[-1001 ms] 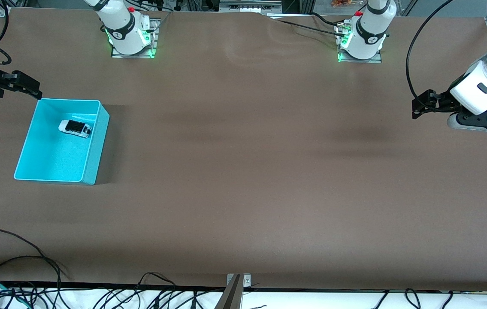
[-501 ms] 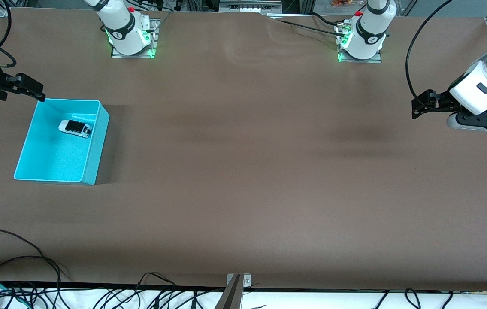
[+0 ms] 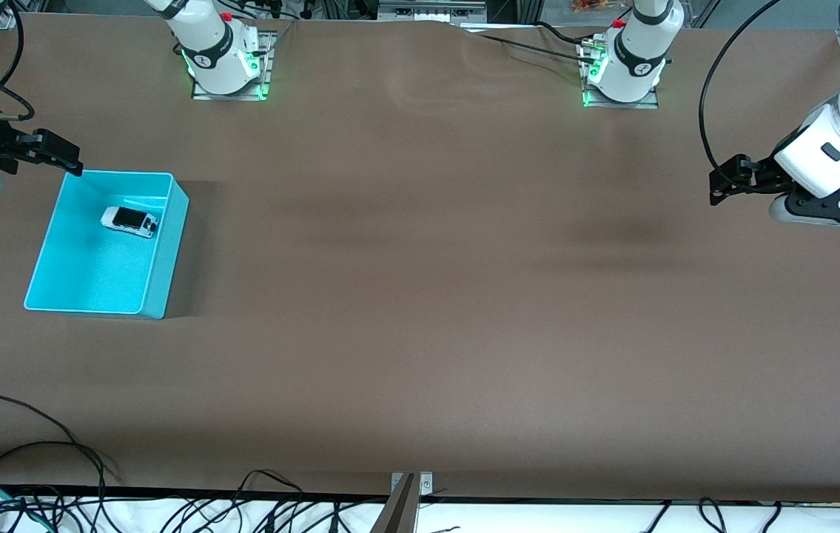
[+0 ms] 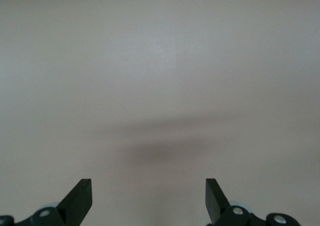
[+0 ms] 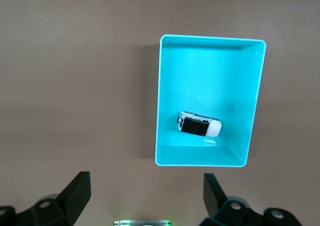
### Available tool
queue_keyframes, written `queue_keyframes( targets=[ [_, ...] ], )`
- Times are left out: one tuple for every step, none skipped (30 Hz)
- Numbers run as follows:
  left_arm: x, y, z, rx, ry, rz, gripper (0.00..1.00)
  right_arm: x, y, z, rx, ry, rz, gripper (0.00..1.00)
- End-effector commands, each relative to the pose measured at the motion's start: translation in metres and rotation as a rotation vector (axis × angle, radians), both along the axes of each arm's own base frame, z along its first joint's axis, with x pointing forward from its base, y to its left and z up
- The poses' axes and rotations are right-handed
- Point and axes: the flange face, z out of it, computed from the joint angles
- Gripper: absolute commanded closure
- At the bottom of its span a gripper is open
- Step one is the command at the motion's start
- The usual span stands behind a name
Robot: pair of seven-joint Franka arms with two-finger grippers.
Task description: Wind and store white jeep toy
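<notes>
Brown bench (image 3: 420, 296) first: cyan bin (image 3: 160, 252) sits at the right arm's end, white jeep toy (image 3: 129, 220) lying inside it. Right gripper (image 3: 57, 157) hangs just beside the bin's corner, jaws spread, empty. Left gripper (image 3: 732, 181) waits well apart, jaws spread.

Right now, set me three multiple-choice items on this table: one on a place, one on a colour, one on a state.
1. Where is the toy car?
A. inside the bin
B. on the bare table
C. in a gripper

2. What colour is the bin?
A. red
B. cyan
C. yellow

3. How are the right gripper and left gripper?
A. both shut
B. one holding the car
C. both open, empty

Answers:
1 A: the car lies on the bin's floor.
2 B: its walls are cyan.
3 C: the wrist views show fingers spread with nothing between.
</notes>
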Motion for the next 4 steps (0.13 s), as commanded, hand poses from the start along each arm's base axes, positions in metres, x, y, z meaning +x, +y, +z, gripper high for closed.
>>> queue_keyframes(
  targets=[
    [0.0031,-0.0036,0.0064,-0.010,0.002,-0.004,0.00,-0.0013,0.0005,0.0023,0.011,0.010,0.006,0.00],
    [0.0028,-0.0025,0.0073,-0.009,0.000,-0.003,0.00,-0.0014,0.0007,0.0021,0.013,0.011,0.006,0.00],
    [0.0031,-0.0034,0.0064,-0.009,0.002,-0.007,0.00,-0.0014,0.0007,0.0021,0.013,0.011,0.006,0.00],
    [0.0026,-0.0042,0.0065,-0.009,0.002,-0.007,0.00,-0.0014,0.0007,0.0021,0.013,0.011,0.006,0.00]
  ],
)
